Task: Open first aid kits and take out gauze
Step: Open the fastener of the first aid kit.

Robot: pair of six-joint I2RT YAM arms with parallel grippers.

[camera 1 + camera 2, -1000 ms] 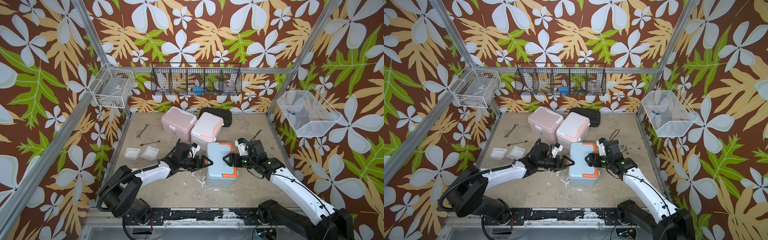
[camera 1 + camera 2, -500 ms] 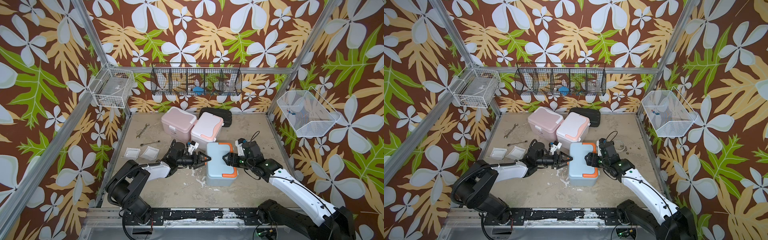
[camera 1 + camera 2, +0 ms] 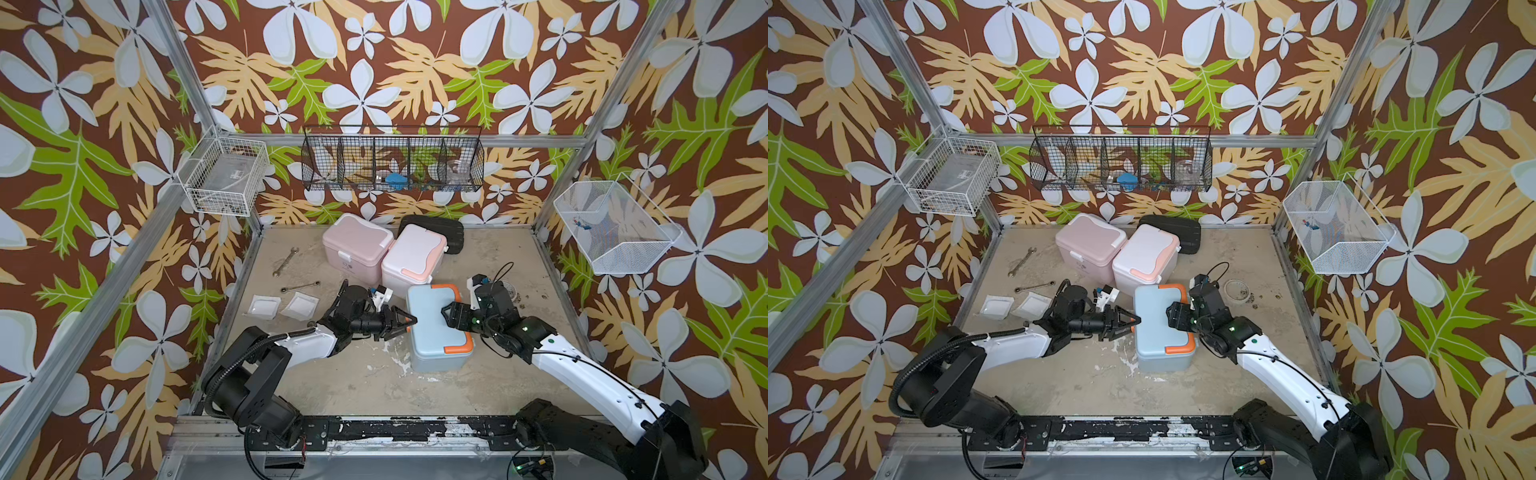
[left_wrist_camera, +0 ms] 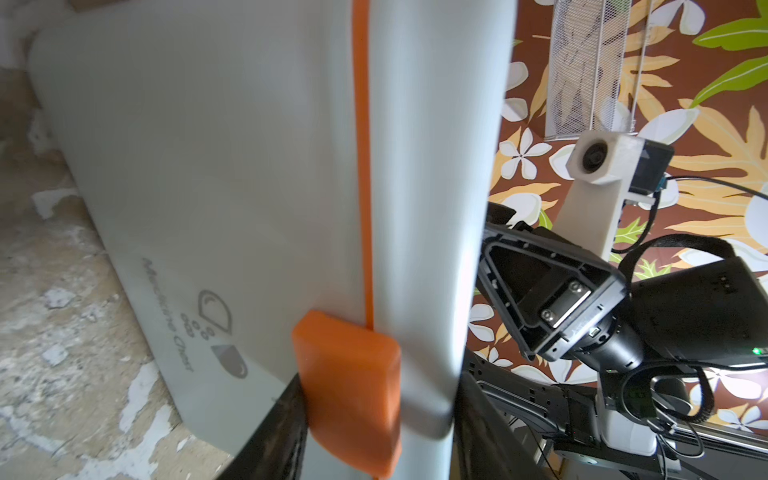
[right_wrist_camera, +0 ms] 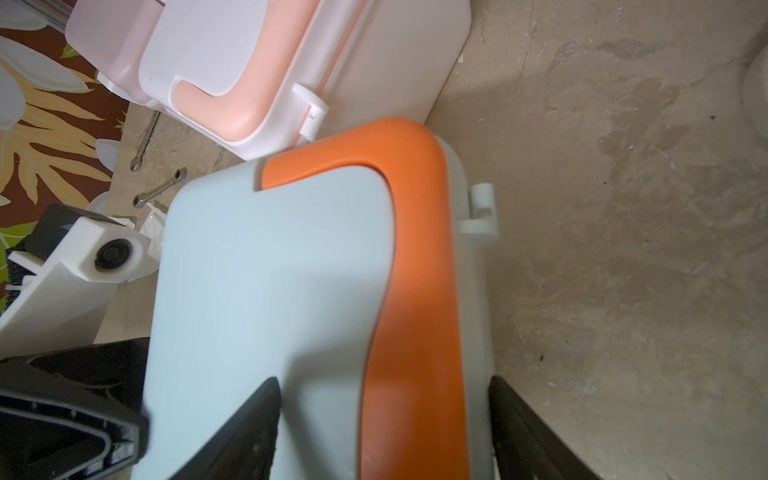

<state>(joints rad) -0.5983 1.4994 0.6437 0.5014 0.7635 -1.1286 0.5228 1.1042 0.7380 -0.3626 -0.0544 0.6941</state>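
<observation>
Left gripper point(image 4: 378, 377) astride orange latch point(image 4: 349, 395) of light-blue plastic first aid kit point(image 3: 432, 332), centre-near, lid down. Pinching or not, can't tell: fingertips cut off, blurred. Right gripper point(image 5: 383, 380) spread astride its orange handle point(image 5: 415, 270). Two white gauze packets point(image 3: 264, 306) lie left.

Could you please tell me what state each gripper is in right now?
Left gripper: jaws astride the blue kit's latch; grip cannot be told.
Right gripper: jaws astride its handle; grip cannot be told.
</observation>
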